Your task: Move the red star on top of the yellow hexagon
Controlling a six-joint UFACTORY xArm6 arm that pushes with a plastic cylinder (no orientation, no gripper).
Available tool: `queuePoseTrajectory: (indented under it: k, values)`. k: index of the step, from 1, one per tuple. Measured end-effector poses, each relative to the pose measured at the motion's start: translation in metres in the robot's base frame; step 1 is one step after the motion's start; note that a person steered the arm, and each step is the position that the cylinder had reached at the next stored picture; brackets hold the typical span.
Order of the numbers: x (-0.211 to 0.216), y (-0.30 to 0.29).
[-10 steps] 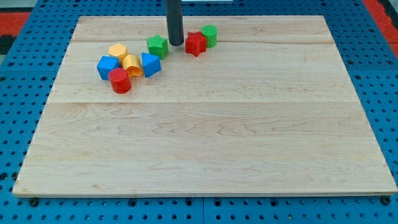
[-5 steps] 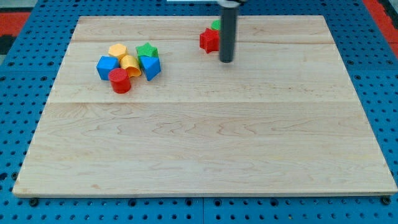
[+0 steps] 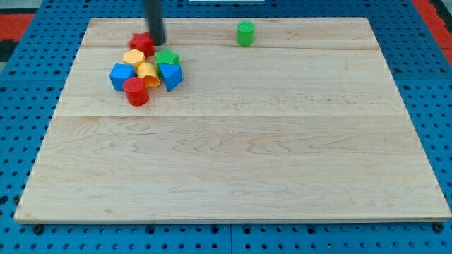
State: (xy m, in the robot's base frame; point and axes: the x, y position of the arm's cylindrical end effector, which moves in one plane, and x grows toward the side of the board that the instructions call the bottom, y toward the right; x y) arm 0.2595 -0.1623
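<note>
Wooden tabletop [image 3: 233, 162] on blue pegboard. No hand on this rig, nothing gripped: my tip [image 3: 156, 43] rests against the red star [image 3: 142, 44] on its right. Star sits just above the yellow hexagon [image 3: 133, 58], touching it; placement looks essentially met. Green cylinder [image 3: 245, 33] stands well apart.

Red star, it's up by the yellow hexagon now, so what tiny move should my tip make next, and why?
Probably none beyond easing my tip off toward the view's top. The red star already sits right above the yellow hexagon, apparently touching it, so further pushing risks disturbing the cluster beneath.
</note>
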Motion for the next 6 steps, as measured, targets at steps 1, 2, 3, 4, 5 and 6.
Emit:
queuePoseTrajectory:
  k: [1, 2, 3, 4, 5, 6]
  values:
    - [-0.012, 0.003]
    - [-0.046, -0.070]
    - [-0.032, -0.130]
    - [0.006, -0.085]
    - [0.006, -0.016]
    - [0.006, 0.014]
